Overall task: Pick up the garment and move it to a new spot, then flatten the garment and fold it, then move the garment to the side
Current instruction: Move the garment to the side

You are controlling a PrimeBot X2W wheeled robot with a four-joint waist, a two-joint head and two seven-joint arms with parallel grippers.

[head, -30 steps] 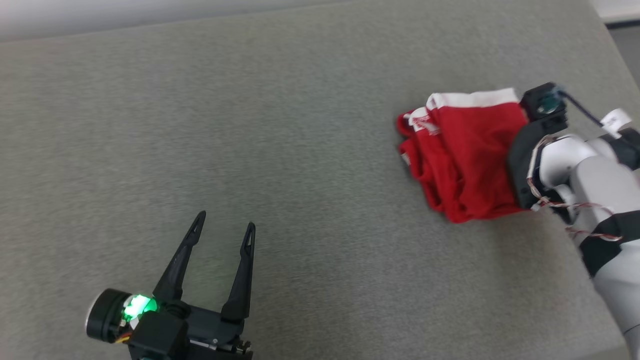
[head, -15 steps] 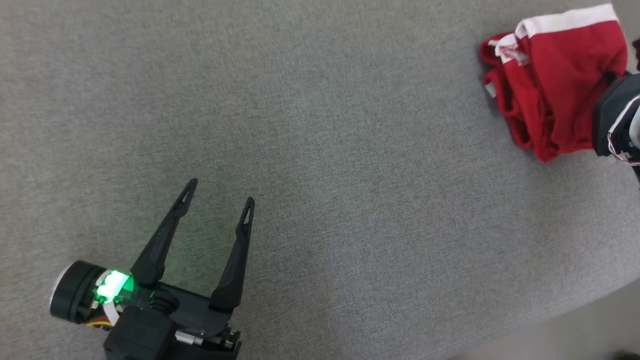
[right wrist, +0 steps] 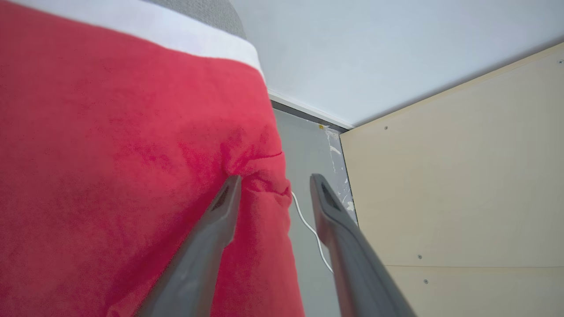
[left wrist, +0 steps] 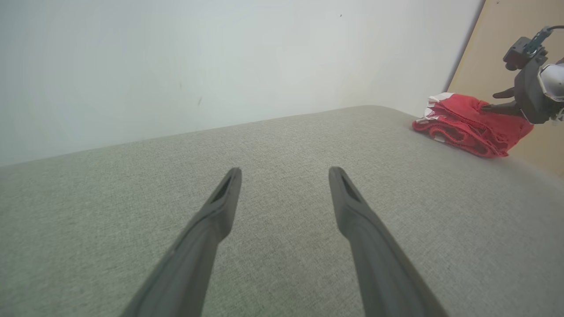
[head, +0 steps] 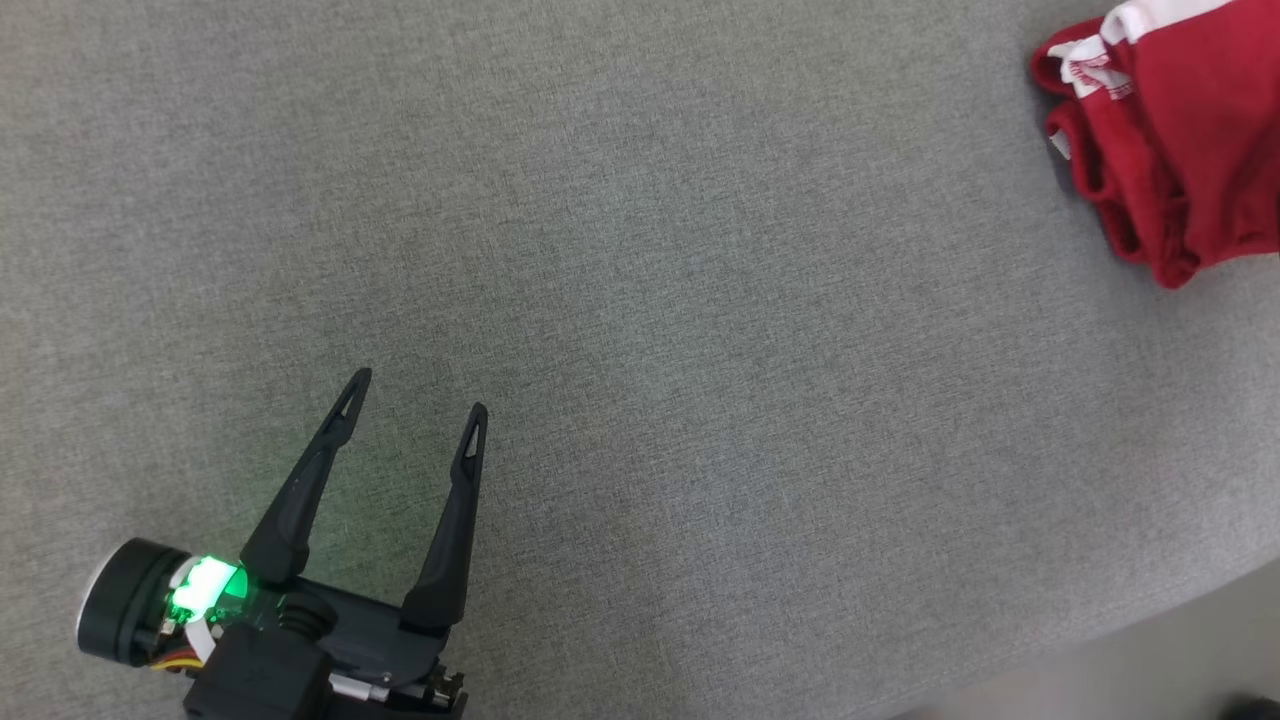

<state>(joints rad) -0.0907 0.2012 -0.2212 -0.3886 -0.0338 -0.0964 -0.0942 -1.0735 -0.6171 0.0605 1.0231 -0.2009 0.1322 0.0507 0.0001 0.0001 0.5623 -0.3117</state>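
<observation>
My right gripper sits parted against the limp, light garment, holding nothing, left gripper wide, empty; I'd pinch its white band.

The left gripper sits at the lower left of the head view. Its two dark fingers point up and slightly right, spread in a V with a clear gap between the tips. A green light glows on the wrist beside the finger base. The right gripper also has its jaws apart, tips not meeting. In the left wrist view its fingers point sideways from a dark wrist housing, with the pale forearm behind.
</observation>
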